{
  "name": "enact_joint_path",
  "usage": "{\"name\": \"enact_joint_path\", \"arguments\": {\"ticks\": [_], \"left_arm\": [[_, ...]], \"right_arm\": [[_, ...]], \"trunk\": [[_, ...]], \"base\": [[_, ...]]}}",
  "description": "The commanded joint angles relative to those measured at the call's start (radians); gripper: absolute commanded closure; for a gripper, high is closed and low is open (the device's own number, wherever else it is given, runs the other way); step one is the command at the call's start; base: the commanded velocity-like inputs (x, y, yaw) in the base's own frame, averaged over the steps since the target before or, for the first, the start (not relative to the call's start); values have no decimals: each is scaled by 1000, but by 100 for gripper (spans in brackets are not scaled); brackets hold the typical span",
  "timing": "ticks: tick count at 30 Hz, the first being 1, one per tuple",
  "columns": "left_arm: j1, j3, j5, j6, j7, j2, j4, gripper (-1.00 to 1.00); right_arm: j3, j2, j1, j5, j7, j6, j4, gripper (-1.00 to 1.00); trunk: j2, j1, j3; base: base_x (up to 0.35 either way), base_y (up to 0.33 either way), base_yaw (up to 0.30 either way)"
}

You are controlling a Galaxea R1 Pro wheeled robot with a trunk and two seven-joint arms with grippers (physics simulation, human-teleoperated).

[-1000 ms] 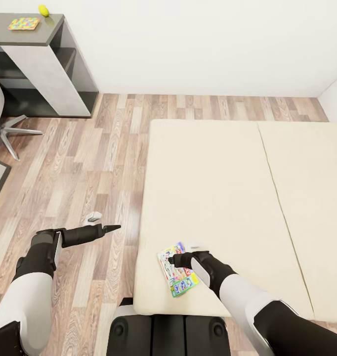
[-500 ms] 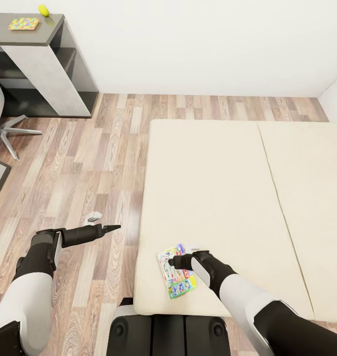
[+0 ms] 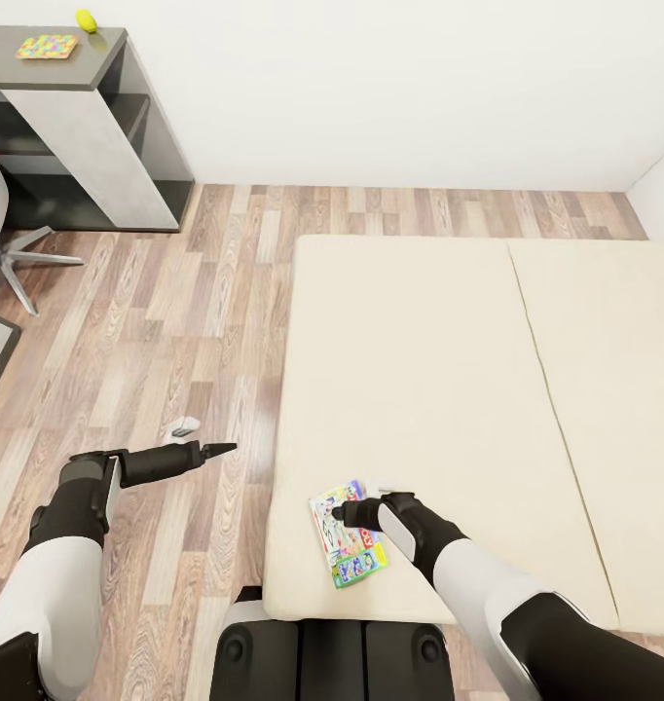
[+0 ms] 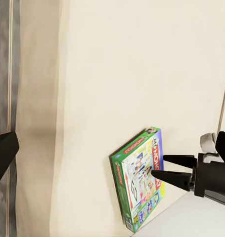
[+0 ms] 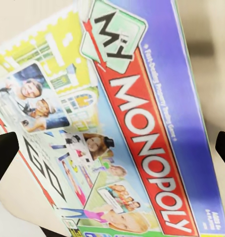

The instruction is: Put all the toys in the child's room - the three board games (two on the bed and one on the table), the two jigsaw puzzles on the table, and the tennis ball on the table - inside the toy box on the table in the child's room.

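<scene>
Beige bed [image 3: 439, 389] carries the Monopoly box [image 3: 347, 534] at lower centre, right gripper [image 3: 340, 510] spread over it, not grasping; left gripper [image 3: 220, 449] open above floor [image 3: 157, 321].

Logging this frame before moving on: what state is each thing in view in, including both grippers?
Monopoly box: flat on the bed, near its front edge, not lifted.
Right gripper: open, fingers over the box.
Left gripper: over the floor, holding nothing; open.
Jigsaw puzzle: flat on the desk.
Tennis ball: on the desk, beside the puzzle.
Bed: otherwise bare.
</scene>
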Motion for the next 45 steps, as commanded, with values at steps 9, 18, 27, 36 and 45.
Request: {"name": "enact_joint_path", "arguments": {"ticks": [9,18,27,36,45], "left_arm": [[-1,4,-10,8,-9,-1,-1,-100],[-1,4,-10,8,-10,-1,-1,-100],[-1,4,-10,9,-10,-1,-1,-100],[-1,4,-10,8,-10,-1,-1,-100],[-1,4,-10,8,-10,-1,-1,-100]], "right_arm": [[-1,0,-1,3,2,3,-1,-100],[-1,0,-1,3,2,3,-1,-100],[-1,0,-1,3,1,3,-1,-100],[-2,0,-1,3,1,3,-1,-100],[-1,0,-1,3,1,3,-1,-100]], "trunk": [[-2,1,-1],[-2,1,-1],[-2,1,-1],[-2,1,-1],[-2,1,-1]], "base": [[0,0,0],[0,0,0],[0,0,0],[0,21,0],[0,27,0]]}}
